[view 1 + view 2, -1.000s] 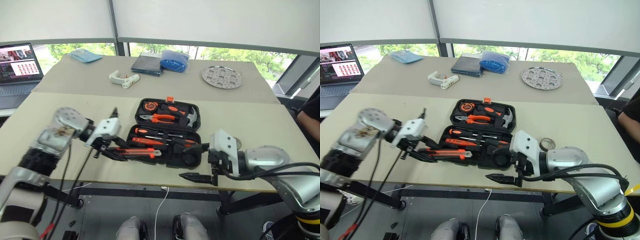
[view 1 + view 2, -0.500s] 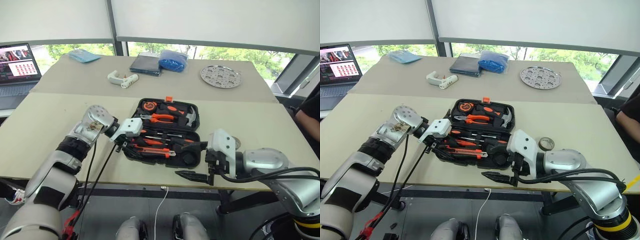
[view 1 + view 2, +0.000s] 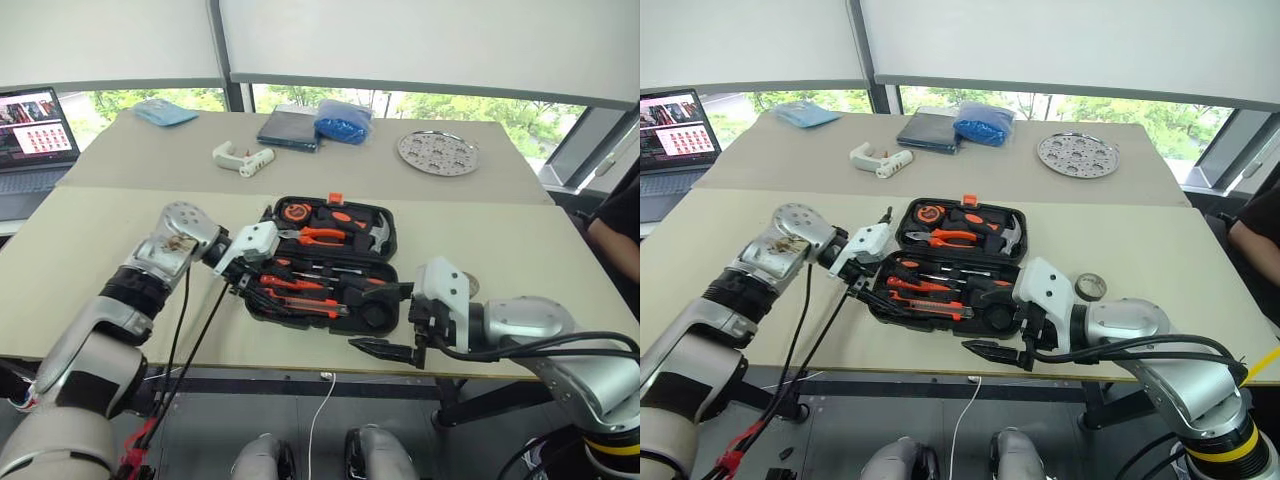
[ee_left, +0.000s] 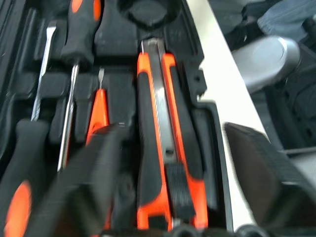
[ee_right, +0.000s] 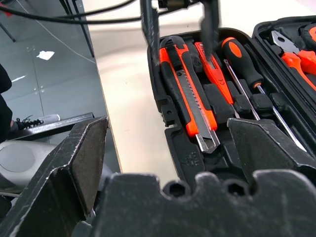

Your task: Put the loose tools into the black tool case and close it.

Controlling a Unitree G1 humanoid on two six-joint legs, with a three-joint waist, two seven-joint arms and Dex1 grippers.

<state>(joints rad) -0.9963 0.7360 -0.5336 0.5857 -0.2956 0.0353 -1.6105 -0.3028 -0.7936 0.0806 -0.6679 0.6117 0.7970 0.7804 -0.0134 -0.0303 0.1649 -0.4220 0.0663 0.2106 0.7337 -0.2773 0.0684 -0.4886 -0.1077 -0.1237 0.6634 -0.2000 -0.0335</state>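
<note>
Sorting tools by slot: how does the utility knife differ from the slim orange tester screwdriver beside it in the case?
The utility knife is broad, orange and black, with a metal strip; the tester screwdriver is thin, all orange, with a small metal tip. The knife lies nearest the case edge; the tester sits one slot inward. Both lie flat, parallel.

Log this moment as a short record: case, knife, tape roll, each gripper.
case: black tool case open flat on the table
knife: utility knife lying in the case's front slot
tape roll: tape roll on the table, right of the case
left gripper: left gripper open over the knife
right gripper: right gripper open, empty, at the case's near right corner
</note>
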